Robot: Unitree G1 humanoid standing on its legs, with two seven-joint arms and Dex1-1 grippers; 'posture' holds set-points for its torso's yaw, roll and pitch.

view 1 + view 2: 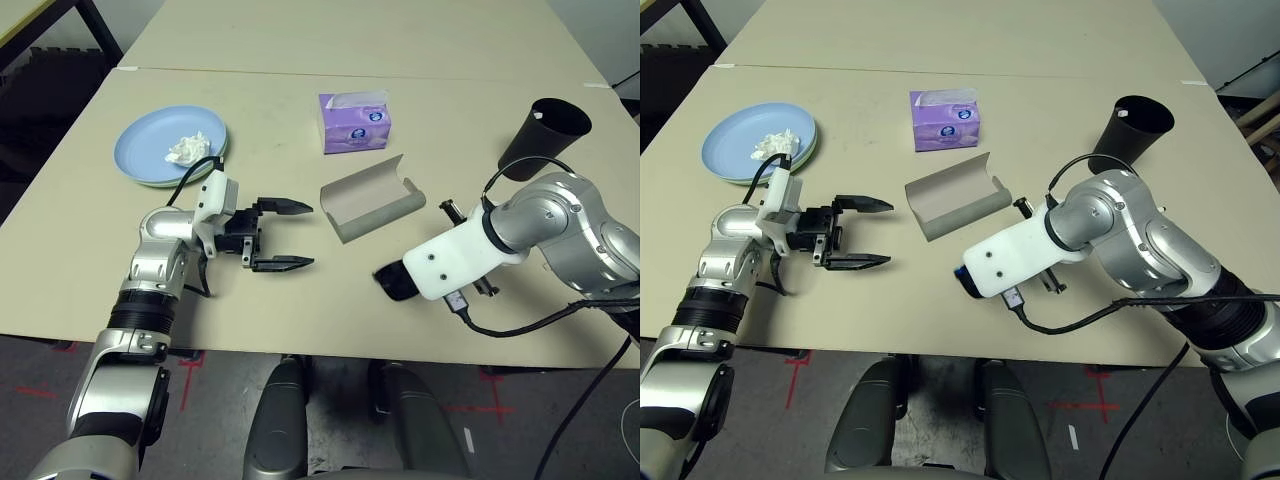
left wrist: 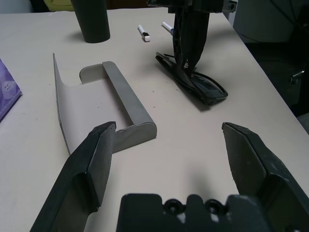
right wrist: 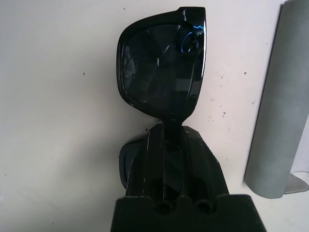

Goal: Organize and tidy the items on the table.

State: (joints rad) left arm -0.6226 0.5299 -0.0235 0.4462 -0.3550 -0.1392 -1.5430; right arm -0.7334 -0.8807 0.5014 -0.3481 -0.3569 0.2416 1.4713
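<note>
Sunglasses (image 2: 193, 79) lie folded on the table (image 1: 300, 300), right of centre near our edge, and our right hand (image 3: 166, 140) has its fingers pinched shut on their bridge, pointing steeply down at them. Just left and slightly farther sits the grey glasses case (image 1: 372, 208), open with its flap raised. Our left hand (image 1: 285, 236) hovers left of the case with its fingers spread wide, holding nothing and pointing right toward it. At far left the light blue plate (image 1: 150, 140) sits on the pale green plate (image 1: 224, 143), with the crumpled tissue wad (image 1: 187, 149) lying on top. Beyond the case stands the purple tissue box (image 1: 354, 122); at far right, the tall black cup (image 1: 541, 137).
</note>
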